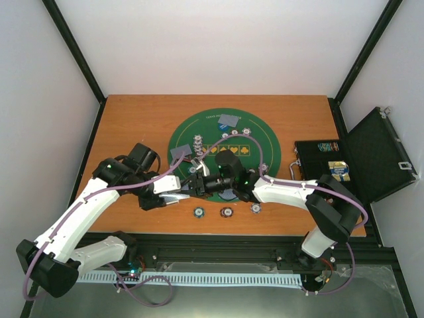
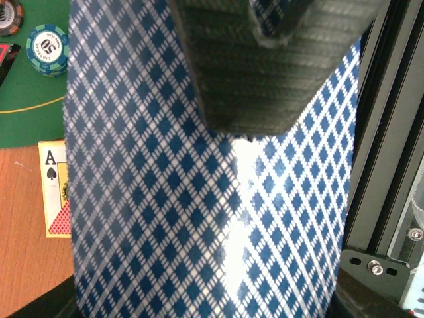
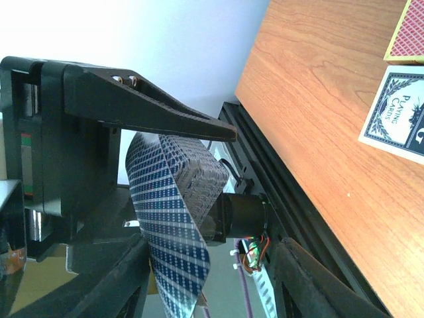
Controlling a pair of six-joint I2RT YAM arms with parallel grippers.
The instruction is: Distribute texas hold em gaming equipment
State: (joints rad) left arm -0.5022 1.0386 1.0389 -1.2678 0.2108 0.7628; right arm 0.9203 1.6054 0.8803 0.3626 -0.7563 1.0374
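Both grippers meet over the near-left rim of the green mat (image 1: 268, 139), above the table (image 1: 132, 119).

The left gripper (image 1: 180, 195) is clamped on a blue-backed card (image 2: 199, 218), with its fingers at the card's side edges. Whether it is one card or several, cannot tell. The right gripper (image 1: 201, 187) has its jaws spread apart, with the card standing in the gap. Its upper finger (image 3: 165, 112) reaches the card's top edge. Whether they touch is unclear, and no pinch shows.

The card is bowed and held up off the table, its patterned back toward the left wrist camera. Its long axis runs along the left fingers, roughly left to right in the top view, with the free end toward the right gripper.

Edges and room:
- The near table edge and black rail (image 1: 218, 248) lie near the grippers.
- Three loose chips (image 1: 226, 212) sit in a row on the wood between the grippers and that edge.
- Bare wood runs from the mat out to the left table edge.
- On the mat are a far card (image 1: 230, 120), a left card (image 1: 180, 152), a chip row (image 1: 235, 132) and a chip column (image 1: 197, 142).
- The open black case (image 1: 377, 159) sits at the right edge, well apart from the grippers, with its lid leaning out past the table.
- White walls stand left, far and right.

The left wrist view shows a teal chip (image 2: 48, 50) on the mat. An ace-of-spades item (image 2: 56, 189) lies on the wood at the mat rim, partly hidden by the held card. The right wrist view shows a card box (image 3: 397, 112) flat on the wood.
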